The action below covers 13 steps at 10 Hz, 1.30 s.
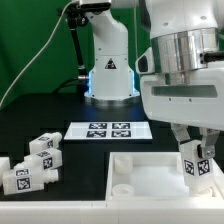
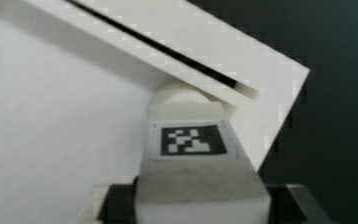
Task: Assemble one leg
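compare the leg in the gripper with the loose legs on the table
The leg in the gripper stands upright; the loose legs lie tipped in a cluster. The leg is at the tray's corner; the loose legs rest on the black table. All are white with tags.

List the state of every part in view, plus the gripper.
leg: upright, clamped between the fingers at the tray's corner; seated or not, cannot tell.
gripper: shut on the leg.
tray: flat on the table, near socket empty.
loose legs: lying clustered at the exterior view's left, unheld.
marker board: flat on the table.
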Each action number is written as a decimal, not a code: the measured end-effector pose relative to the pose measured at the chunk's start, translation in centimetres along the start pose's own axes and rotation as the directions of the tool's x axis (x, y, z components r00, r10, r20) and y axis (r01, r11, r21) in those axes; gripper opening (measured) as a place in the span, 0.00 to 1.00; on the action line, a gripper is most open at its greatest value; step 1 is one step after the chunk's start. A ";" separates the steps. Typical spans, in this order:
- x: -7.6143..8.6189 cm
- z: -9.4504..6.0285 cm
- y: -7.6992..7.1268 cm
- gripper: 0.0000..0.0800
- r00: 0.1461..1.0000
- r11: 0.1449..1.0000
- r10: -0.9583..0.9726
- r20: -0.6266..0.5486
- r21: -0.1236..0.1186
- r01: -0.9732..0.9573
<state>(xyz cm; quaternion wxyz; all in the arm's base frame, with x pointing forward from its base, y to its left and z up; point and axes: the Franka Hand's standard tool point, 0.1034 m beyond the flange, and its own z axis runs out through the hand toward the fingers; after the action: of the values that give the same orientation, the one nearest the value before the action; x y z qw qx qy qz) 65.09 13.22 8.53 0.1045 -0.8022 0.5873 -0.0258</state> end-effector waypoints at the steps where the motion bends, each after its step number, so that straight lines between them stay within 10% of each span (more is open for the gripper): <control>1: -0.1 0.0 0.0 0.36 0.997 0.997 0.071 0.004 0.000 -0.071; 4: -0.1 0.0 0.1 0.36 0.998 0.998 0.067 0.006 -0.003 -0.067; 7: -0.1 0.1 0.3 0.79 0.990 0.990 -0.141 0.005 -0.009 0.141; 13: -0.1 0.1 0.3 0.81 0.801 0.800 -0.599 -0.005 -0.028 0.599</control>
<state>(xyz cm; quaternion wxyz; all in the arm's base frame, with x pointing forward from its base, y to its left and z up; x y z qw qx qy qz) 64.80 13.29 8.40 0.0770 -0.9476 0.3050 -0.0554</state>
